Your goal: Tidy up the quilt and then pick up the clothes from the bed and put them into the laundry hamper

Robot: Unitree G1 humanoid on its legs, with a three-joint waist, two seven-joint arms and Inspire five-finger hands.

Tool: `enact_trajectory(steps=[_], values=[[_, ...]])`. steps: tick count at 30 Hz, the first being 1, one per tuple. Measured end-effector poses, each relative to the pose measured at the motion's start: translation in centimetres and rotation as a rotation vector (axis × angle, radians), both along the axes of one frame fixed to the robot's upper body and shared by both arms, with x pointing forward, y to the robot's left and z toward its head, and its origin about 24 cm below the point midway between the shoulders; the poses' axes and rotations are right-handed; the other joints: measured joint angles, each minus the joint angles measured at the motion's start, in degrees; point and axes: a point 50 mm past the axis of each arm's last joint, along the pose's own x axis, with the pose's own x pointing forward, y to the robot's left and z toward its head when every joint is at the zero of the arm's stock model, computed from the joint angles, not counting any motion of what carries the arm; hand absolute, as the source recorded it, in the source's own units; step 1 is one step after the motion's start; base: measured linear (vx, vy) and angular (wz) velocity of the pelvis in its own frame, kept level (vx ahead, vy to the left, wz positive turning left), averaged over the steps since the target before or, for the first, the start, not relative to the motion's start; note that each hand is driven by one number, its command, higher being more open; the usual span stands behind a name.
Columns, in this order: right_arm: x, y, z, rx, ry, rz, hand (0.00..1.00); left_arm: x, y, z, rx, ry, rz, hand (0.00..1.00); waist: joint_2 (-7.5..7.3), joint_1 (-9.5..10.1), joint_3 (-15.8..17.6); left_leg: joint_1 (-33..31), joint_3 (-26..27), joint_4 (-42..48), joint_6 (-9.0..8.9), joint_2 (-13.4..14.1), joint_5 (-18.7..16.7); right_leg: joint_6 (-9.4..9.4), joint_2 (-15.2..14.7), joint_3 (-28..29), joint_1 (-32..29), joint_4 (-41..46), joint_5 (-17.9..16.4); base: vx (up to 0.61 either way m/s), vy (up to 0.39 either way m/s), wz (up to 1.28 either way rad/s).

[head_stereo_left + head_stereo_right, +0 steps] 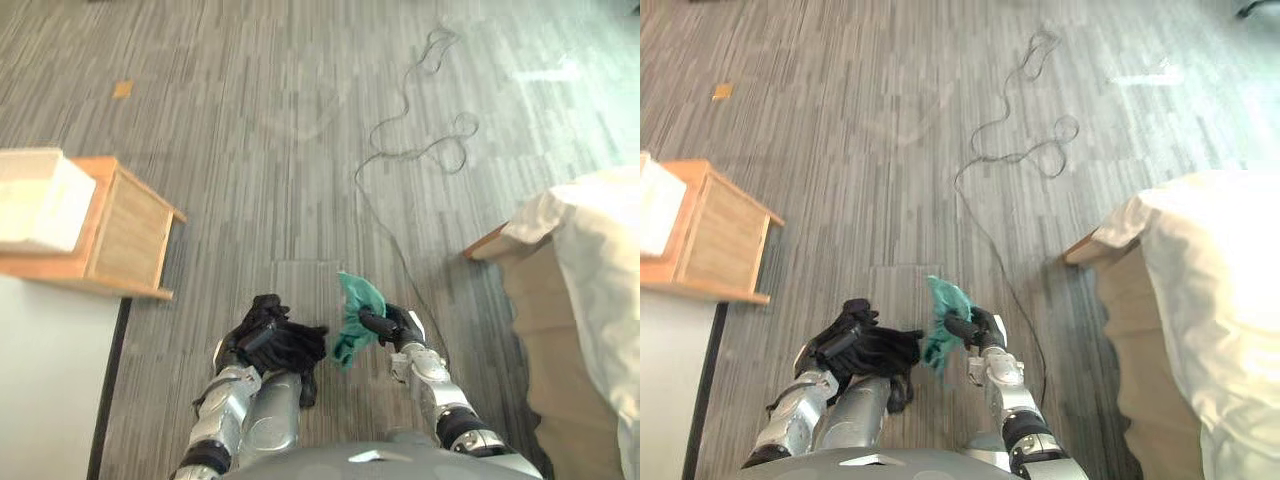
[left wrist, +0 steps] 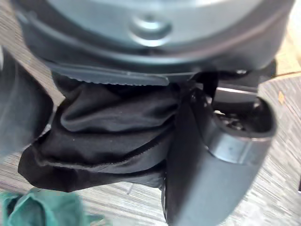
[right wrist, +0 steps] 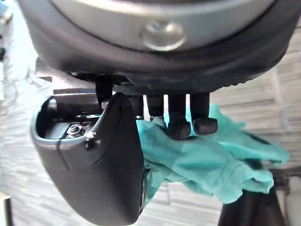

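Left eye view: the left hand point(image 1: 258, 320) is curled round a bunched black garment point(image 1: 292, 350) that spills to its right; the right hand point(image 1: 392, 325) pinches a teal garment point(image 1: 355, 312) hanging lengthwise just left of its fingers. Left wrist view: the thumb clamps the black folds. Right wrist view: fingers point(image 3: 178, 127) and thumb grip the teal garment, its loose end trailing sideways past them

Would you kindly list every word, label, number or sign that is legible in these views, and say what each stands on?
None can be read.
The black garment in the left hand, the teal garment in the right hand, the wooden cabinet and the cream quilt show no print.
The small orange patch on the floor is too small to tell.
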Motion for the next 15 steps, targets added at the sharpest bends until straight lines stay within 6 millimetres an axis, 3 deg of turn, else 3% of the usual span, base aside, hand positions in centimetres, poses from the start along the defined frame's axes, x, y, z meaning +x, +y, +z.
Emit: enact_trajectory(steps=[1,2,3,5,7,9,10,11,12,13,15], values=[[-0.6,0.0,-0.4,0.009,0.016,-0.017,0.0,-0.1,0.2,0.0,0.015,0.007,-0.017,0.0,-1.58,-0.68,-0.66,3.7,-0.72,-2.09,0.41,-1.21,-1.11,0.89,-1.2,1.78,-4.66,11.94,6.0,0.44,0.056,0.37],[-1.0,-0.2,-0.6,0.009,0.028,-0.026,0.0,0.1,0.2,0.0,0.03,0.008,-0.038,0.0,-2.11,-1.1,-0.76,6.52,-1.6,-3.23,0.93,-1.73,-2.06,0.7,-1.97,2.26,-9.87,23.81,6.03,0.44,0.024,0.41],[-1.1,-0.4,-0.7,0.008,0.031,-0.032,0.0,0.2,0.2,0.0,0.029,0.007,-0.04,0.0,-2.26,-1.12,-0.8,7.89,-2.24,-3.55,0.79,-1.75,-2.67,-1.8,-1.96,1.68,-12.64,28.76,2.91,0.48,0.003,0.44],[-1.4,-1.0,-0.8,0.011,0.037,-0.068,0.0,0.4,0.0,-0.1,0.031,0.017,-0.044,0.0,-1.0,-3.06,-0.07,14.24,-5.63,-5.84,0.42,-0.77,-4.75,-7.19,-0.63,-3.06,-20.39,35.86,-7.83,0.51,-0.036,0.62],[-1.4,-1.3,-0.8,0.02,0.037,-0.088,0.0,0.6,-0.2,-0.1,0.03,0.022,-0.045,0.0,0.37,-5.08,0.73,18.31,-8.2,-6.68,0.01,1.05,-6.1,-8.48,2.77,-4.04,-25.57,30.5,-12.38,0.56,-0.188,0.86],[-1.7,-1.6,-0.9,0.036,0.043,-0.116,0.0,1.1,-0.3,0.0,0.045,0.022,-0.051,0.0,1.02,-6.3,0.91,20.44,-10.1,-6.53,-0.41,2.66,-6.45,-8.28,5.31,-3.82,-28.71,12.76,-12.19,0.52,-0.272,1.03],[-1.8,-1.7,-0.9,0.035,0.043,-0.125,0.0,1.5,-0.2,0.2,0.07,0.006,-0.071,0.0,0.78,-7.13,0.74,21.67,-10.99,-6.61,-2.59,3.7,-7.8,-7.42,5.5,-3.84,-30.09,-0.57,-8.81,0.44,-0.311,1.08],[-1.9,-1.7,-0.8,0.039,0.036,-0.128,0.0,1.6,0.0,0.4,0.08,-0.003,-0.071,0.0,-0.24,-7.27,0.23,23.77,-11.09,-7.11,-5.84,3.93,-10.39,-6.8,5.03,-3.92,-30.29,-13.62,-1.46,0.68,-0.47,0.99],[-2.0,-1.7,-0.9,0.04,0.037,-0.128,0.0,1.4,0.2,0.3,0.088,0.002,-0.067,0.0,-0.3,-7.29,0.12,25.32,-11.57,-7.72,-7.16,3.93,-11.77,-6.6,4.9,-4.25,-30.17,-14.18,5.19,0.71,-0.471,0.42],[-1.9,-2.1,-0.8,0.03,0.036,-0.127,0.0,1.1,-0.2,-0.1,0.077,0.027,-0.062,0.0,2.16,-6.4,0.05,27.68,-11.4,-8.7,-7.97,6.49,-12.41,-10.33,6.77,-4.91,-31.33,-9.82,8.29,0.58,-0.366,-0.05],[-1.0,-2.3,-0.3,0.023,0.011,-0.124,0.0,0.7,-0.7,-0.5,0.082,0.048,-0.087,0.0,4.35,-5.68,-0.76,27.14,-11.07,-6.98,-7.07,8.92,-9.48,-11.53,9.67,-5.22,-32.4,-6.12,4.04,0.46,-0.293,-0.3]])
